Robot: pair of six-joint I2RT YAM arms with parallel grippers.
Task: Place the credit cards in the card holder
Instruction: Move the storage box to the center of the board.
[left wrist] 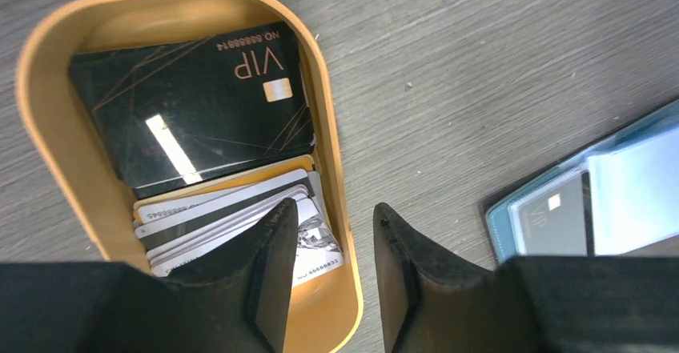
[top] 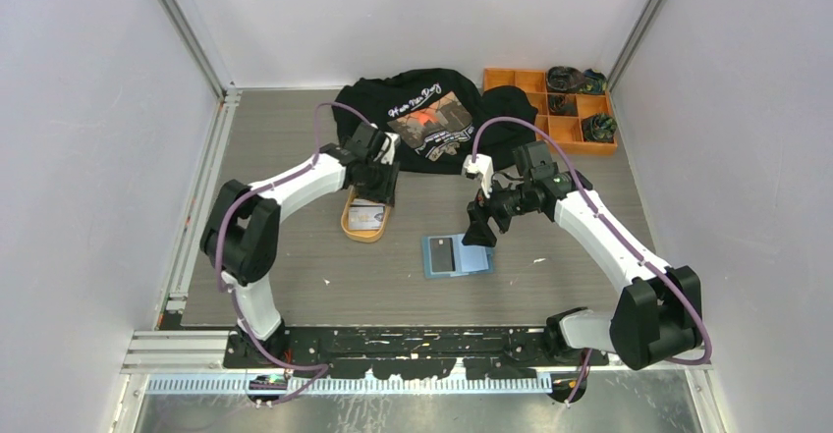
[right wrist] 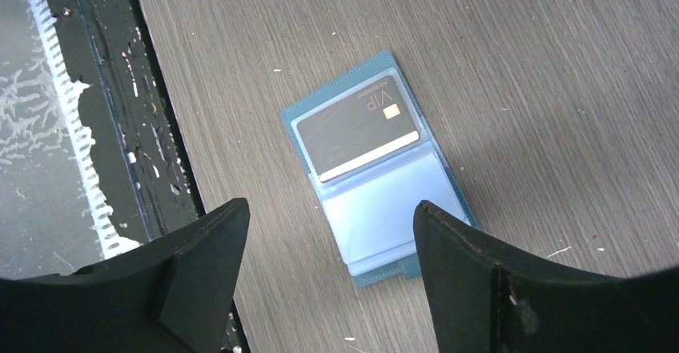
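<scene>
Tabletop (top: pixel 295 286): left claw (left wrist: pixel 335 207) partly open astride tray rim (left wrist: pixel 26 89), right claw (right wrist: pixel 330 206) released over card holder (right wrist: pixel 384 209)

Grey wood-grain table (top: pixel 295 286), white walls (top: pixel 393 11)

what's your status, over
Left end effector partly open, straddling rim of orange oval tray over white rectangular cards. Right end effector open above teal-blue folding card holder, one black card pocketed. Nothing blocking.

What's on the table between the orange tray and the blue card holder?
Nothing. Only bare table lies between the orange tray and the card holder, clearest in the left wrist view.
</scene>
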